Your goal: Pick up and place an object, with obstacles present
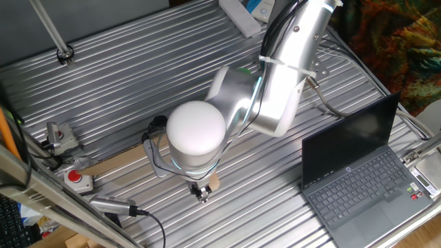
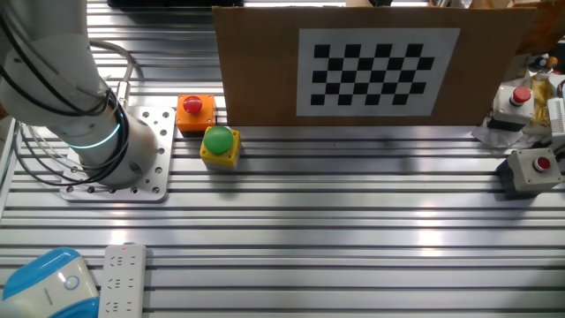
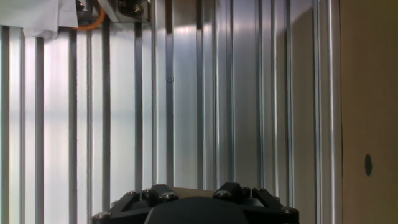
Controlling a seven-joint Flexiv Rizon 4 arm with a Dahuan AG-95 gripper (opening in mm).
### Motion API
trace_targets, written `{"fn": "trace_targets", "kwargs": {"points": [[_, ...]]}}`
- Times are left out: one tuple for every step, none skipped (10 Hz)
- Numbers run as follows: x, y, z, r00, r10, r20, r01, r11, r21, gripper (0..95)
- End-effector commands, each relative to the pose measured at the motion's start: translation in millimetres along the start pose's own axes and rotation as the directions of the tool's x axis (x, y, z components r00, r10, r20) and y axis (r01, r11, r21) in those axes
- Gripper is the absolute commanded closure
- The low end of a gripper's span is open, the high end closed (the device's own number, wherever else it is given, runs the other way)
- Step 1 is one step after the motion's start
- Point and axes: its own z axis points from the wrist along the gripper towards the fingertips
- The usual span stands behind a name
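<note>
Small light-tan wooden block (image 1: 214,182) seen against ribbed metal table (image 1: 124,83), beside black two-finger gripper (image 1: 201,194); grip state unclear.

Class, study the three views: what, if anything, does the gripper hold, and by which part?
It cannot be told. The gripper is above the table beside a tan block, but the arm hides part of the block, and the hand view shows no grasp.

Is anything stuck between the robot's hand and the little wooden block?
Nothing visible. In one fixed view the gripper hovers above the table by the small tan block, which peeks out beside it. The arm's round joint hides most of the block, so I cannot tell whether the fingers are closed on it. The cardboard wall stands behind.
</note>
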Motion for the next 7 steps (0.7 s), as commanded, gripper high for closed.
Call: {"fn": "trace_targets", "kwargs": {"points": [[0.4,-0.4,0.2,1.000,-0.001,0.006,0.001,1.000,0.001,95.0],[0.4,-0.4,0.2,1.000,0.000,0.006,0.000,1.000,-0.004,95.0],[0.4,-0.4,0.2,1.000,0.000,0.007,0.000,1.000,-0.008,95.0],[0.4,-0.4,0.2,1.000,-0.001,0.010,0.001,1.000,-0.009,95.0],[0.4,-0.4,0.2,1.000,-0.001,0.013,0.001,1.000,-0.010,95.0],[0.4,-0.4,0.2,1.000,-0.001,0.013,0.001,1.000,-0.010,95.0],[0.4,-0.4,0.7,1.000,-0.004,0.014,0.004,1.000,-0.010,95.0]]}}
